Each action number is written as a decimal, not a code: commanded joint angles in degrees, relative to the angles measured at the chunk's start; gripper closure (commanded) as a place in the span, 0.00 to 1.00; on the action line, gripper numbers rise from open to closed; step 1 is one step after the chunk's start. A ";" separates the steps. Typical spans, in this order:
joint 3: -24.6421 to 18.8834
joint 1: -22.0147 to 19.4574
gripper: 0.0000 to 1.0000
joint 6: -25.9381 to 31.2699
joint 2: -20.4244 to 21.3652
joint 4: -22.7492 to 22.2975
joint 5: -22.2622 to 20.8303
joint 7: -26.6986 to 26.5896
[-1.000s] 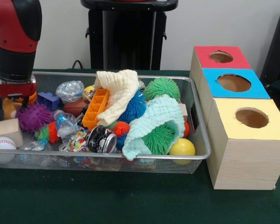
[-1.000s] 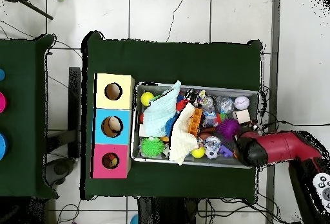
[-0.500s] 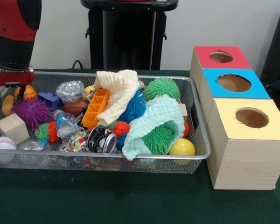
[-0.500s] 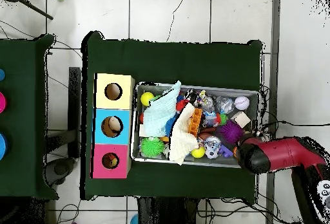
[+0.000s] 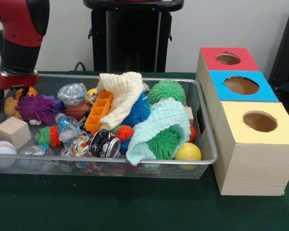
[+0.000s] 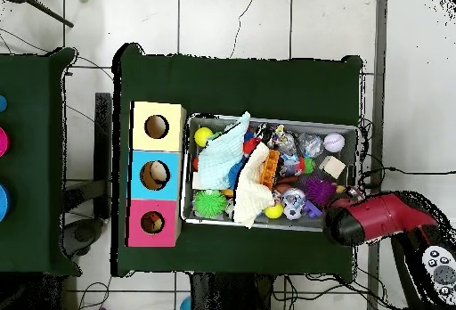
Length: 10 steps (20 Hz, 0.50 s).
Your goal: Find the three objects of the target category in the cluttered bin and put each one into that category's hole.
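Since the earlier frames the red and black arm [image 5: 20,43] has risen and drawn back toward the bin's far end corner, and the purple spiky ball [image 5: 36,107] has come up with it: it now sits higher, in front of the small orange ball [image 5: 24,91], rather than down next to the pale wooden cube [image 5: 12,132]. From overhead, the arm's head [image 6: 356,222] now lies at the bin's corner, partly outside the rim.

Gripper: hidden below the red wrist collar in the front view and under the arm from overhead. Cannot tell whether it is clenched on the purple ball or released.

Large silver wire-mesh bin [image 5: 135,162] stands on the green table cloth [image 5: 135,207], just beside the row of three wooden boxes. Contents seen: cream waffle-knit cloth [image 5: 123,94] draped over an orange plastic grid tray [image 5: 97,111]; mint knitted cloth [image 5: 159,125] over a green spiky ball [image 5: 164,143]; a second green spiky ball [image 5: 167,90] at the far wall; yellow smooth ball [image 5: 188,151] in the near corner by the boxes; white baseball [image 5: 2,150] in the opposite near corner.

Round hole in the red-faced box [image 5: 228,58]: farthest box of the row in the front view, next to the blue-faced box [image 5: 243,85], then the yellow-faced box [image 5: 257,122]. Overhead, something small shows inside the red box's hole [image 6: 153,224].
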<state>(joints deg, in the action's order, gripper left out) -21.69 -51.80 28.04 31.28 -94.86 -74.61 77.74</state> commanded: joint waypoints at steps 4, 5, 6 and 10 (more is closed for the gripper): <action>5.61 -0.47 0.00 3.63 -5.42 3.92 -5.23 -11.55; 5.67 -0.40 0.00 3.51 -5.56 3.95 -5.07 -11.38; 5.67 -0.30 0.00 3.39 -5.93 4.14 -5.09 -11.22; 5.98 0.07 0.00 2.08 -7.90 5.70 -6.42 -9.18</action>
<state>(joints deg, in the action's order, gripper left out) -20.40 -50.58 27.99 31.00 -94.31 -74.65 77.74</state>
